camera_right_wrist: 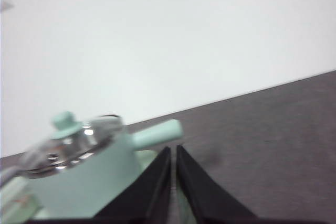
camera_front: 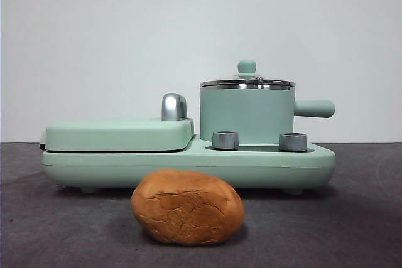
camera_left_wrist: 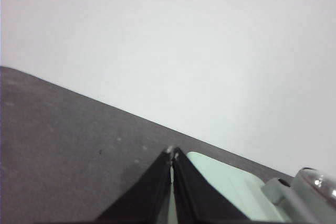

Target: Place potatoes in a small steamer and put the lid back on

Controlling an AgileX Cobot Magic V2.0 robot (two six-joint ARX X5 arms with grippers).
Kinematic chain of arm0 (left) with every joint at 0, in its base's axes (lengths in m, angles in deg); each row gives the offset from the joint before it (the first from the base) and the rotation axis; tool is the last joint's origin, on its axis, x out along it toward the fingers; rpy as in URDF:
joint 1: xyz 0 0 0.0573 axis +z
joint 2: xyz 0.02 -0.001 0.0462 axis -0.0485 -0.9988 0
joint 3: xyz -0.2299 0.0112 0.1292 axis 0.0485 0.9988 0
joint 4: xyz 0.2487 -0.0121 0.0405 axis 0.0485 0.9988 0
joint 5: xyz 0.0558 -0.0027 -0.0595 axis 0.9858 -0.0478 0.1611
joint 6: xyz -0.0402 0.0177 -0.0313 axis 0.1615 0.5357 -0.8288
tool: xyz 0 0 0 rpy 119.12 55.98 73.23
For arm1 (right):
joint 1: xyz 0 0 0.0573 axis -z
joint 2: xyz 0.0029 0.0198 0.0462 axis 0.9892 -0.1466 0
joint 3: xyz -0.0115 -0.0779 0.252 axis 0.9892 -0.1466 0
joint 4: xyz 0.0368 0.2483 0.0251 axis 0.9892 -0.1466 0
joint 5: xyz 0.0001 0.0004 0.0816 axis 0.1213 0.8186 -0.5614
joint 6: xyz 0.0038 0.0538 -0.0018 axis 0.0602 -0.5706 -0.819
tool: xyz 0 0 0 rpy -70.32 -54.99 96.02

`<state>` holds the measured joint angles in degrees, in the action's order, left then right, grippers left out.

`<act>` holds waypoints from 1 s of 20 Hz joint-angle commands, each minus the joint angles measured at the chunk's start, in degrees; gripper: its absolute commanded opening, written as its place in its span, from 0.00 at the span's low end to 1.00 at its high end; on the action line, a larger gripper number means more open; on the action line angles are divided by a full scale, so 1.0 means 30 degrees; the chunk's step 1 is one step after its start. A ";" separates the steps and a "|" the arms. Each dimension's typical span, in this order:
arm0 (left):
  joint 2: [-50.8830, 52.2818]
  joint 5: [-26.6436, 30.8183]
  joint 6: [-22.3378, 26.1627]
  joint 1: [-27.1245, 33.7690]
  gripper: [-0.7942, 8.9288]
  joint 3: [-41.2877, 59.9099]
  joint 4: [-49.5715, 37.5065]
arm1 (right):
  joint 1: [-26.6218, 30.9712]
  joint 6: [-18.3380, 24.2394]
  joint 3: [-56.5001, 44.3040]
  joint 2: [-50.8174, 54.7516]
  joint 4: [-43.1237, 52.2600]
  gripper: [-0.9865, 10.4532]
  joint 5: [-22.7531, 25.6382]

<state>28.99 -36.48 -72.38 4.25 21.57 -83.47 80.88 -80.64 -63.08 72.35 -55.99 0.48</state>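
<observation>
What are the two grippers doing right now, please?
Left gripper: shut, holding nothing, up beside the griddle cover.
Right gripper: shut, holding nothing, up beside the steamer.

A dark grey table (camera_front: 364, 218) carries 1 mint-green cooker base (camera_front: 188, 166) and, just before it, the bread (camera_front: 187, 207).

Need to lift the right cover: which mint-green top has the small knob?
The lid on the small steamer: round glass with a knob; the flat griddle cover has a chrome handle.
</observation>
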 commanded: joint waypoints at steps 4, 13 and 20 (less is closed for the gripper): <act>-0.0444 -0.0925 -0.1246 0.0007 0.09 -0.3825 0.3169 | 0.0015 -0.1239 0.2929 -0.0211 -0.2994 0.10 -0.0554; -0.3759 -0.4736 0.2259 0.0000 0.09 -1.0542 1.0054 | 0.0007 0.1188 0.8553 -0.2907 -0.8539 0.10 -0.3461; -0.6834 -0.8473 0.6193 0.0000 0.09 -1.3427 1.3092 | 0.0007 0.5508 1.1766 -0.5632 -1.1817 0.10 -0.6535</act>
<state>9.36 -60.85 -59.42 4.25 -17.53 -44.36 80.88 -70.02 -28.74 56.35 -90.79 -18.44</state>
